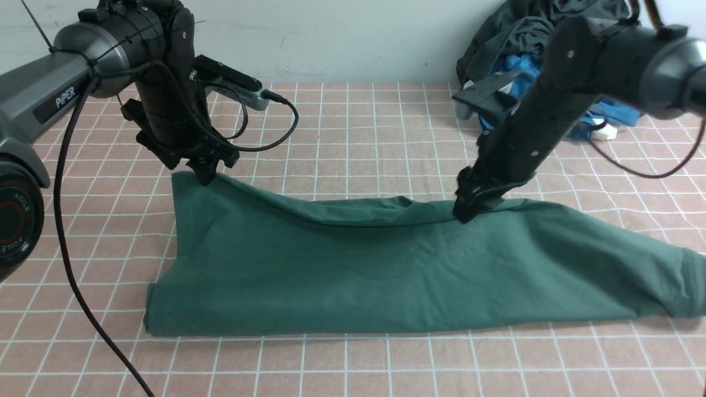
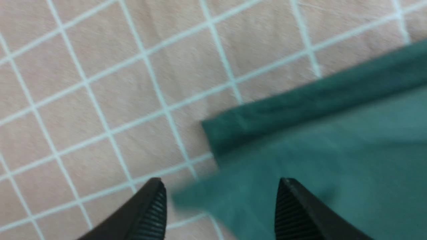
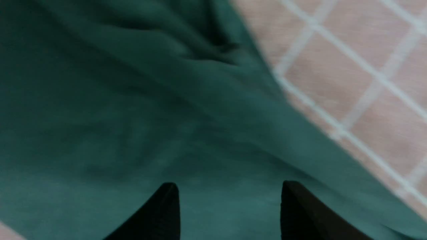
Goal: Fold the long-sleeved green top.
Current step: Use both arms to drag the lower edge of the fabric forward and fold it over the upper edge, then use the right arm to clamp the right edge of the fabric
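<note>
A: The top lies folded lengthwise across the worktop, with one sleeve trailing right.
B: Left jaws stand wide apart at its far left corner, gripping nothing.
A: Right jaws are spread too, tips down at the far edge, with nothing pinched between them.

The green long-sleeved top was plain dark green. It lay folded lengthwise into a long, mostly flat band across the pink checked cloth. One sleeve extended toward the right and ended in a ribbed cuff. The far edge was rumpled and creased near the middle. The left end was squared off.
</note>
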`<move>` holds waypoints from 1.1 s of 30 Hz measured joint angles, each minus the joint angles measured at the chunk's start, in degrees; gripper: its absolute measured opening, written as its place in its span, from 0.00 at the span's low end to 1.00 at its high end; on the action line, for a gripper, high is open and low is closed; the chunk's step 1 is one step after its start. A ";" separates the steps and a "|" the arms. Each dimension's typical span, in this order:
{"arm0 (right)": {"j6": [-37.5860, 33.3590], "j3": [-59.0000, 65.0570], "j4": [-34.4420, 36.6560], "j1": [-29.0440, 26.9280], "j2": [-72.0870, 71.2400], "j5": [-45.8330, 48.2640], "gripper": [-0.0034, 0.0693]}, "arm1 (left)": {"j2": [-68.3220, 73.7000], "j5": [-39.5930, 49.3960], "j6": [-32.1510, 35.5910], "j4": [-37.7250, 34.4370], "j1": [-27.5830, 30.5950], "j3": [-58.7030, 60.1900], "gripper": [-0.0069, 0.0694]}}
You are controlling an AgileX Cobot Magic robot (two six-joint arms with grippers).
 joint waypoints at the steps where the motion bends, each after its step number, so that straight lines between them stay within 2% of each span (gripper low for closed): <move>1: -0.54 0.00 0.26 0.81 0.50 -0.09 0.57 | -0.02 0.44 0.00 -0.35 -0.23 -0.05 0.61; 6: 0.40 0.00 -2.99 4.24 5.11 -5.89 0.58 | -0.17 1.14 0.06 -0.34 -0.68 -0.13 0.46; 12: 14.11 0.00 -10.21 3.49 7.43 -20.26 0.58 | -1.02 2.11 0.06 0.88 0.33 -0.13 0.22; 15: 21.16 0.00 -14.33 2.36 7.46 -27.44 0.58 | -1.02 2.31 0.12 -0.60 0.33 -0.13 0.13; 17: 24.37 -0.73 -16.57 1.37 7.46 -28.80 0.58 | -1.02 2.31 0.51 -1.71 0.05 -0.13 0.10; 21: 27.63 -5.82 -20.10 -0.96 7.32 -22.30 0.58 | -1.09 2.38 2.09 -4.10 -0.94 -0.13 0.09; 26: 25.79 -10.38 -23.19 -4.69 2.11 -7.77 0.58 | -3.17 2.33 3.64 -8.76 -4.26 2.28 0.09; 31: 23.64 -7.42 -21.52 -8.95 -6.24 -1.08 0.58 | -7.74 2.28 4.95 -11.08 -8.42 9.39 0.09; 33: 22.43 -1.23 -18.88 -11.09 -12.11 0.10 0.58 | -10.99 2.28 5.07 -11.87 -10.38 16.35 0.09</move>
